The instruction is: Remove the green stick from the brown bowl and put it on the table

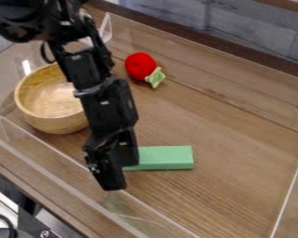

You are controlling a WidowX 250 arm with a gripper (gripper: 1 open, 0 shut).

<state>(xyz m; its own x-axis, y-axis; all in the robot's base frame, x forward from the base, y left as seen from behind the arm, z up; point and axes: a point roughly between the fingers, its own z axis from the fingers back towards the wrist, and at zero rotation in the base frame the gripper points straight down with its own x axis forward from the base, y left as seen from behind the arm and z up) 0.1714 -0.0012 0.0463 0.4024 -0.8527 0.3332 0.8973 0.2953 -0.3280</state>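
Green stick (164,159) flat on table (226,121)

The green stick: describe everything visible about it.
The flat, mint-green rectangular stick is a plain, smooth-faced bar, painted or plastic by its look. It lies flat on the brown wood-grain table, outside the round tan wooden bowl. The black end effector covers its left end; whether they touch cannot be told.

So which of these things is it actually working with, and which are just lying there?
Part of the job:
- green stick, now flat on the table
- brown bowl, nothing visible inside
- pincer, by the stick's left end

Just lying about:
- red ball with its small green tag
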